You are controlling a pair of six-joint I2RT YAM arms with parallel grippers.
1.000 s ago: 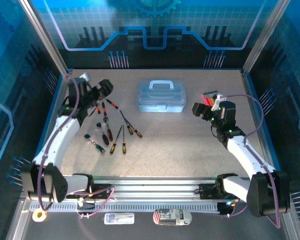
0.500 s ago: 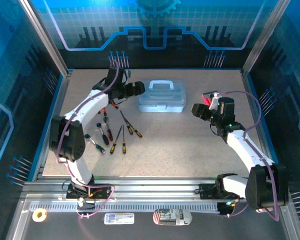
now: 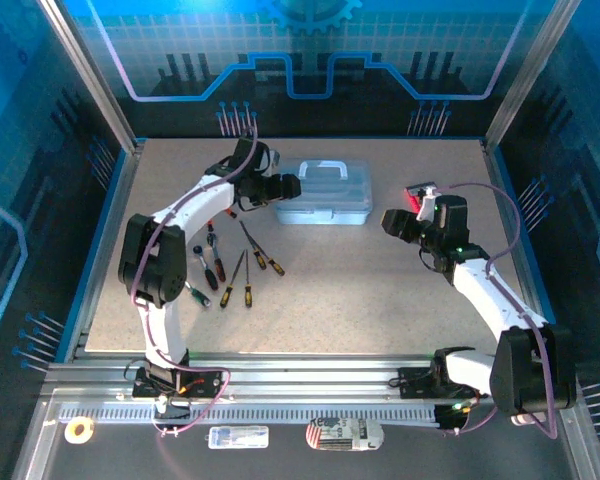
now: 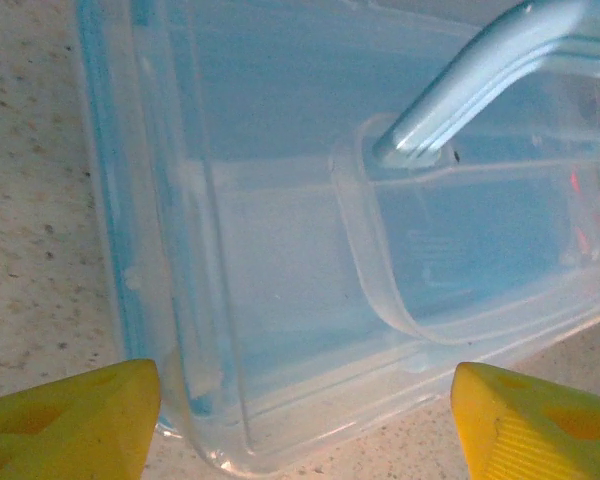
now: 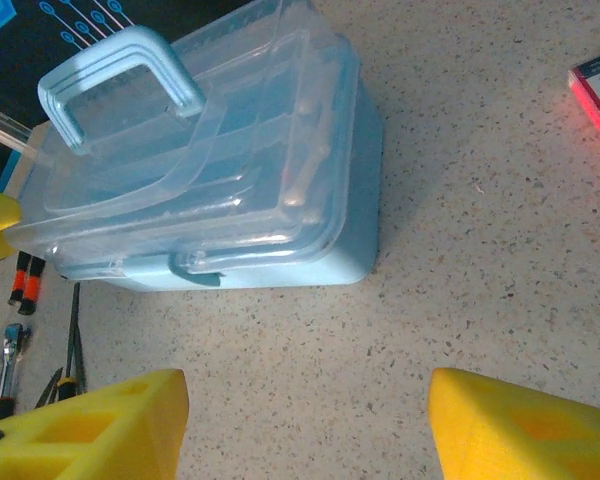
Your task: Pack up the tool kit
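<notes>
The clear blue tool box (image 3: pixel 323 192) is sitting with its lid down and its handle (image 5: pixel 120 75) sticking up. The left gripper (image 3: pixel 288 186) is hanging right at the box's left end. Its jaws are spread wide and released, and the yellow fingers (image 4: pixel 70 420) are straddling that end without pinching anything, as far as I can see. The right gripper (image 3: pixel 390 222) is hovering off to the box's right and a bit nearer, also spread and holding nothing. The screwdrivers (image 3: pixel 230 265) and other loose tools are lying left of the box on its near side, apart from it. A red packet (image 3: pixel 418 194) is lying off to the box's right.
</notes>
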